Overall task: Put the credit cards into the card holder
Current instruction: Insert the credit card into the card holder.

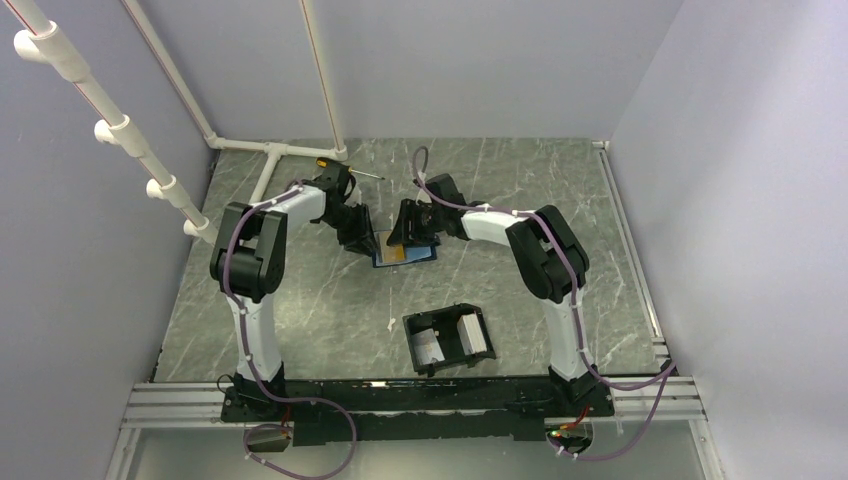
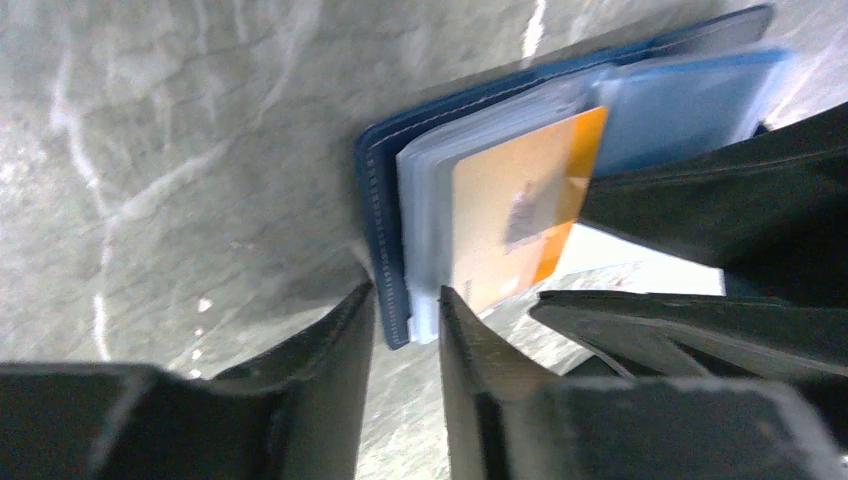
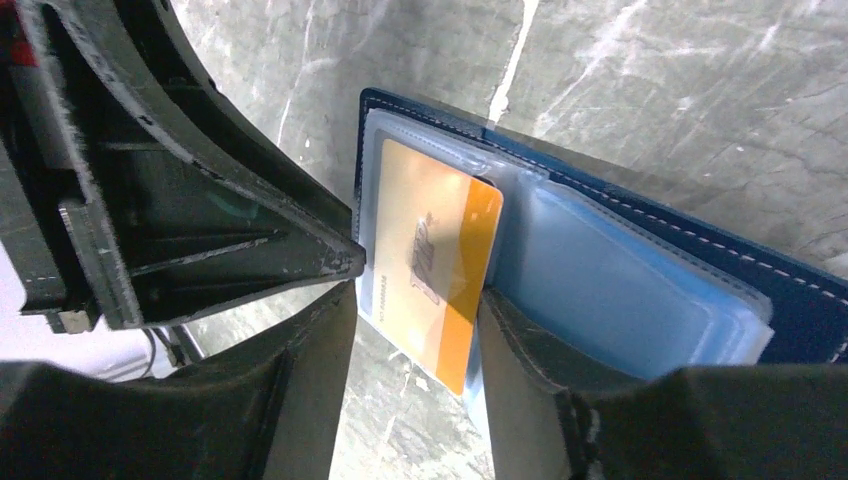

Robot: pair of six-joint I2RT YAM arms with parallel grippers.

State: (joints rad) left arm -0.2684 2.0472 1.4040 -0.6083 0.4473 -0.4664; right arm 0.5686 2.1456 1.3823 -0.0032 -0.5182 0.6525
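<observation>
A dark blue folding wallet (image 1: 410, 256) lies open on the table, with clear sleeves (image 3: 620, 290). One orange-gold credit card (image 3: 430, 250) lies at a sleeve within the wallet's edges; it also shows in the left wrist view (image 2: 510, 210). My left gripper (image 2: 405, 305) pinches the wallet's cover and sleeve edge (image 2: 392, 250). My right gripper (image 3: 415, 310) straddles the card, with a finger against each long edge. In the top view the left gripper (image 1: 358, 240) and right gripper (image 1: 408, 235) meet over the wallet. The black open box (image 1: 444, 312) sits nearer the bases, with white inside.
A white pipe frame (image 1: 270, 150) runs along the back left corner. A small tool with a yellow tip (image 1: 325, 161) lies behind the left gripper. A white speck (image 1: 390, 325) lies left of the black box. Grey walls enclose the table.
</observation>
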